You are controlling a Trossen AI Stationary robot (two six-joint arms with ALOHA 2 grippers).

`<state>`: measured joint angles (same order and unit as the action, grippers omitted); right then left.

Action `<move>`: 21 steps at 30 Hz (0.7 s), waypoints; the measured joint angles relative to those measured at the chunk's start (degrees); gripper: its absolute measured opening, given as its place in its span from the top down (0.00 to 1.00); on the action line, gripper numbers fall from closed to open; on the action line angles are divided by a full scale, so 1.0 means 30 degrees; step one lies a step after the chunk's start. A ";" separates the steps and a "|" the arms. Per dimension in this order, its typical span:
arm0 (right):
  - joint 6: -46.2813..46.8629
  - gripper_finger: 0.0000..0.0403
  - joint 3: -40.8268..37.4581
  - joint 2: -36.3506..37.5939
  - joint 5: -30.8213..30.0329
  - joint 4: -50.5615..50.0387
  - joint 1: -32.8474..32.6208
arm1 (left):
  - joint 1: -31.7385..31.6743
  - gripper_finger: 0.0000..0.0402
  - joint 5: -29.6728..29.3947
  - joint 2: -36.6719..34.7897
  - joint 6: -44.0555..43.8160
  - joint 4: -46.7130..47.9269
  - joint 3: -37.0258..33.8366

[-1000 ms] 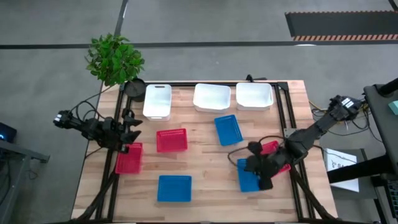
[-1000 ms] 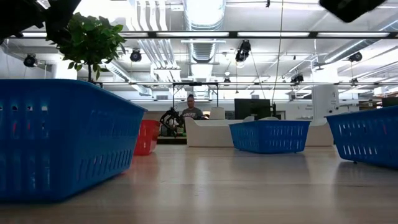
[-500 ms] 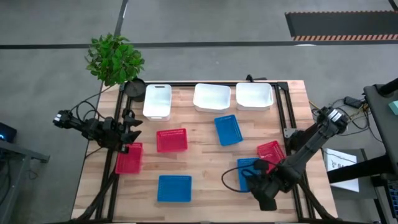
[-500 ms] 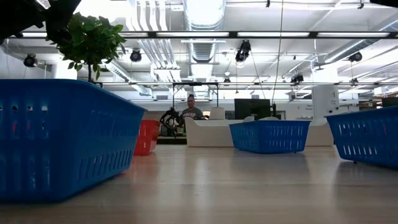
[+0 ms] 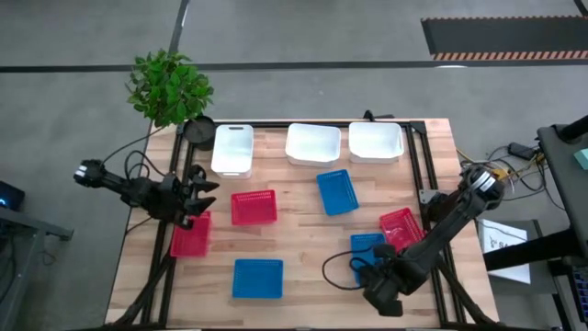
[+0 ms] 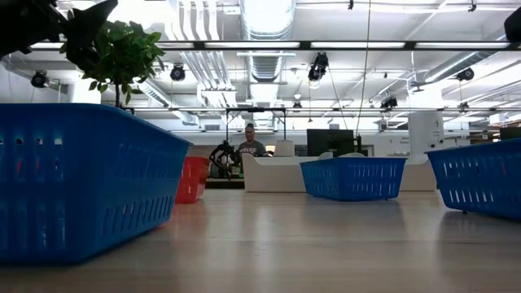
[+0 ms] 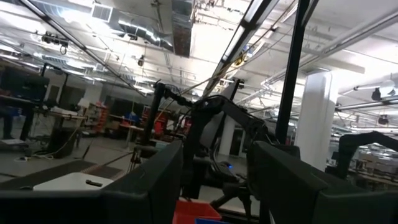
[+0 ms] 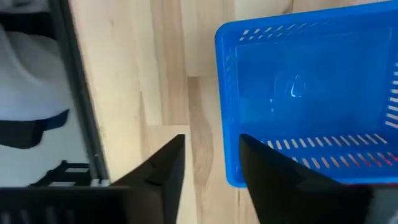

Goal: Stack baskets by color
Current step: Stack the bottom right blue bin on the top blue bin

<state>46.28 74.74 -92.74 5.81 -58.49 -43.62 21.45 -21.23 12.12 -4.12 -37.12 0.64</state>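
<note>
My right gripper [image 8: 211, 168] hangs over the table's near edge with its fingers parted, holding nothing, just beside the corner of a blue basket [image 8: 311, 99]. A red basket [image 5: 401, 224] sits behind it. Farther off, my left gripper [image 5: 200, 195] hangs half open above another red basket [image 5: 189, 236].

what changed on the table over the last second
The right gripper swung from over the red basket and blue basket toward the table's near edge, its fingers now apart. The left gripper shifted only slightly. No basket moved.
</note>
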 joint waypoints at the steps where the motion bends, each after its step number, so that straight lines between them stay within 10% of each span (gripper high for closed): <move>1: -0.0235 0.61 0.0000 -0.0236 0.0001 -0.0001 0.0000 | 0.0000 0.54 0.0004 0.0047 0.0000 -0.0016 0.0000; 11: -0.0965 0.56 -0.0007 -0.2554 0.0018 -0.0029 0.0000 | 0.0000 0.54 0.0004 0.0069 -0.0005 -0.0086 0.0000; 21: -0.0975 0.78 -0.0007 -0.2700 -0.0426 -0.0074 0.0007 | 0.0000 0.54 0.0004 0.0071 0.0000 -0.0040 0.0000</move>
<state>43.36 74.72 -100.84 4.54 -58.71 -43.59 21.45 -21.21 12.34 -4.12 -37.24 0.64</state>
